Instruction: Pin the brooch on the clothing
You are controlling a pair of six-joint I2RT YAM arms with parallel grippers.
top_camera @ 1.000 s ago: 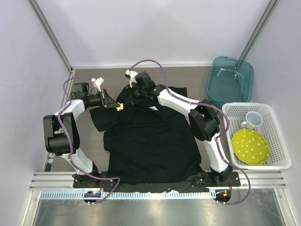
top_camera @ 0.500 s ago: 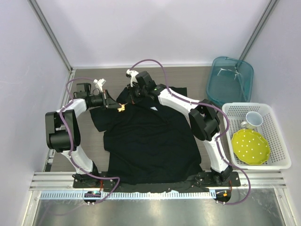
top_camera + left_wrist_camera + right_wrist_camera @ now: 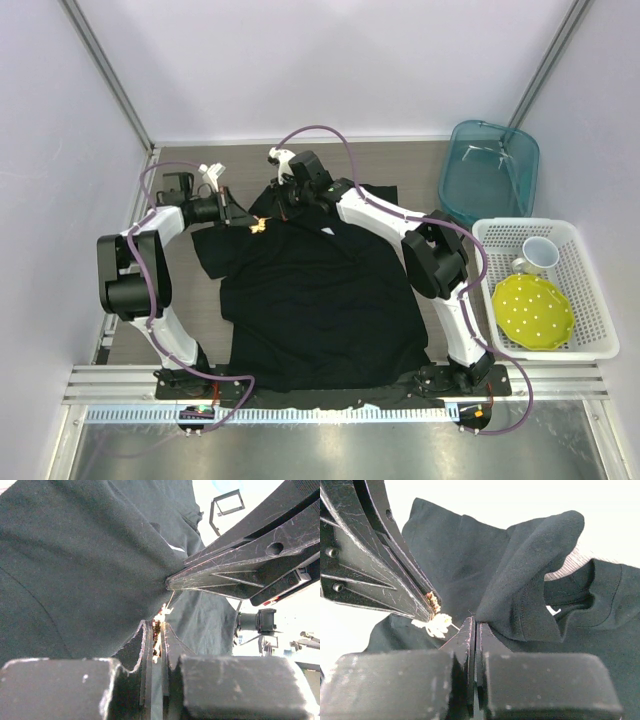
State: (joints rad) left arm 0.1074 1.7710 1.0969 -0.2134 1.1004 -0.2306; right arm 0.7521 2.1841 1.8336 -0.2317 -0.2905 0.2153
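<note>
Over a brown table (image 3: pixel 420 165), I am pinching the seemingly light, stiff brooch (image 3: pixel 436 624) edgewise in my left gripper (image 3: pixel 156 630) while my right gripper (image 3: pixel 474 624) is clamping a limp shirt (image 3: pixel 520 580) fold beside it.

We record the top external camera high behind the arm bases, looking down across the counter (image 3: pixel 420 160) from its near edge. The wrist cameras look at close range along the left end effector (image 3: pixel 156 628) and right end effector (image 3: pixel 474 622). All three views share the brooch (image 3: pixel 436 624) and the lifted clothing (image 3: pixel 320 300) fold.
</note>
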